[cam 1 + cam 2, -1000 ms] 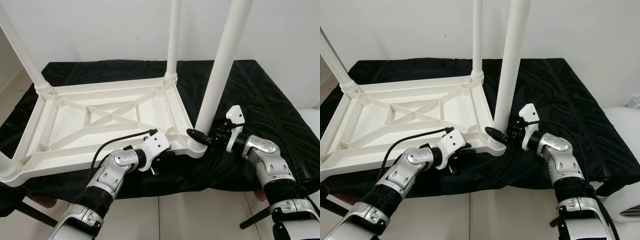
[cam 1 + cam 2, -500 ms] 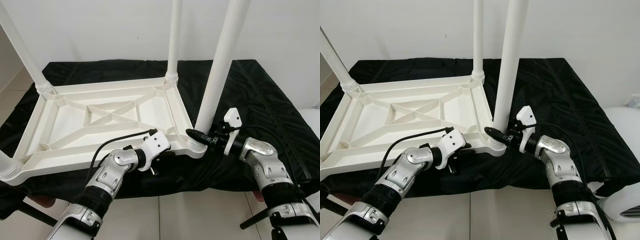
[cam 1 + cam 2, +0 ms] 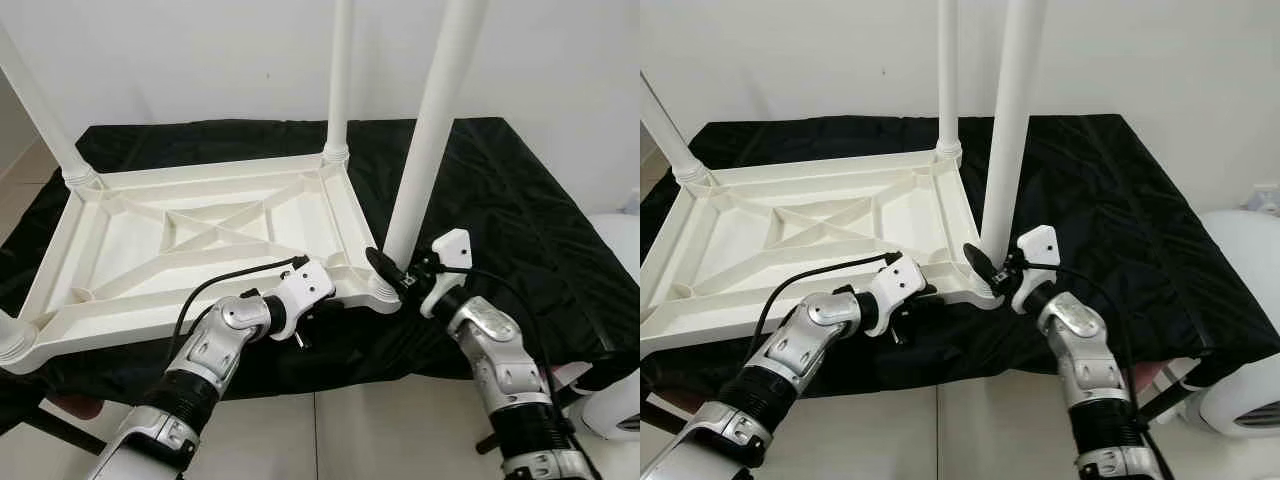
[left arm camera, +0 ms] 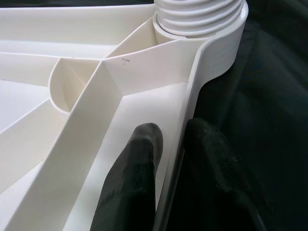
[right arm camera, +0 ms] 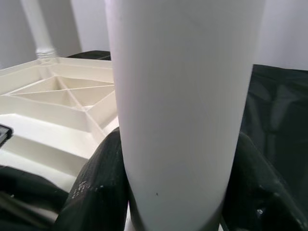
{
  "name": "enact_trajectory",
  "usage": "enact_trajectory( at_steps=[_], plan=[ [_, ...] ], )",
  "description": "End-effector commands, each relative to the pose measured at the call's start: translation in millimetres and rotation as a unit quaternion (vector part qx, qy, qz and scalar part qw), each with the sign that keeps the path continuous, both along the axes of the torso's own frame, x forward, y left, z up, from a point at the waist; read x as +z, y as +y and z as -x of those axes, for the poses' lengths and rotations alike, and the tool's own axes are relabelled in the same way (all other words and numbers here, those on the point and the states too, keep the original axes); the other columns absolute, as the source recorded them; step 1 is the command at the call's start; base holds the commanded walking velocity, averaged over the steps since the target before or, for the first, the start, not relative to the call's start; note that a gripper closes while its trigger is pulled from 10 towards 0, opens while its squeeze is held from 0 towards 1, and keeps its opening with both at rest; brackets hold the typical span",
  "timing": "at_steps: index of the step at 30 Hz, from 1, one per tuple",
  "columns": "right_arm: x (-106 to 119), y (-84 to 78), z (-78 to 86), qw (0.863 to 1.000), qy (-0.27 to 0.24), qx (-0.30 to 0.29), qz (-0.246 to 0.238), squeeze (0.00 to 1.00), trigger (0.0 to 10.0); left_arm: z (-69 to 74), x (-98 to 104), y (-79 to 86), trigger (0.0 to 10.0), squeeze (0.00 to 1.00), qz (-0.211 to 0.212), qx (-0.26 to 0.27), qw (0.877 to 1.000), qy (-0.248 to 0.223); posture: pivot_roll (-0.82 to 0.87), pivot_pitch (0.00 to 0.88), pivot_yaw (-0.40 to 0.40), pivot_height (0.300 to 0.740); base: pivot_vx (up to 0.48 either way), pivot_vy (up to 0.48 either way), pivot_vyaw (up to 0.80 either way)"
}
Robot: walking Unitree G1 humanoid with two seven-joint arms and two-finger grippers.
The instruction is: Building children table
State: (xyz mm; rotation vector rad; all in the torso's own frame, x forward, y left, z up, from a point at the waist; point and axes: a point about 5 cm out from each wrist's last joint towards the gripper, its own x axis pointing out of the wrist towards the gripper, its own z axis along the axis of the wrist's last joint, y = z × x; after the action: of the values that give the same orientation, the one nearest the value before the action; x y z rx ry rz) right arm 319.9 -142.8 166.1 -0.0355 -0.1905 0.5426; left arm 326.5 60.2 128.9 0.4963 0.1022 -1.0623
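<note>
A black cloth [image 3: 520,200] is covering the work surface, and the white table top [image 3: 200,250] is lying on it upside down, ribbed underside facing up, with white legs standing up from its corners. The near right leg [image 3: 425,150] is rising out of the threaded corner socket [image 4: 202,19], and this is where both grippers are working.

The right gripper [image 3: 385,270] is reaching in from the right, and the leg's lowest stretch is sitting between its jaws, just above the socket. In the right wrist view its two black fingers [image 5: 96,187] are pressing against either side of the white tube, so the jaws are holding the leg.

The left gripper [image 4: 175,144] is clamping the table top's near rim [image 4: 190,101], a short way along the edge from that same socket. One finger is lying inside the rim and the other outside against the cloth, with the thin white wall pinched narrowly between them.
</note>
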Motion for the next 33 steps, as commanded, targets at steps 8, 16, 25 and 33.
enact_trajectory(
  at_steps=[8, 16, 25, 33],
  plan=[
    [-3, 31.9, 2.1, 0.992, 0.022, -0.116, -0.035, 0.00, 10.0, 9.2, -10, -7.1, 10.0, 0.00, -0.028, -0.046, 0.998, 0.028, -0.10, 0.091, 0.049, 0.740, 0.000, 0.000, 0.00],
    [4, 52.7, 1.5, 0.972, 0.014, -0.231, -0.035, 0.00, 10.0, 9.8, -11, -6.7, 10.0, 0.00, -0.030, -0.047, 0.998, 0.029, -0.10, 0.089, 0.052, 0.740, 0.000, 0.000, 0.00],
    [3, 69.1, 4.9, 0.971, 0.031, -0.230, -0.054, 0.54, 10.0, 10.3, -10, -8.0, 10.0, 0.00, -0.028, -0.049, 0.998, 0.029, -0.10, 0.085, 0.048, 0.740, 0.000, 0.000, 0.00],
    [4, 61.7, 7.7, 0.976, 0.027, -0.205, -0.072, 1.00, 10.0, 10.2, -10, -7.1, 10.0, 0.00, -0.030, -0.048, 0.998, 0.030, -0.10, 0.081, 0.043, 0.740, 0.000, 0.000, 0.00]
  ],
)
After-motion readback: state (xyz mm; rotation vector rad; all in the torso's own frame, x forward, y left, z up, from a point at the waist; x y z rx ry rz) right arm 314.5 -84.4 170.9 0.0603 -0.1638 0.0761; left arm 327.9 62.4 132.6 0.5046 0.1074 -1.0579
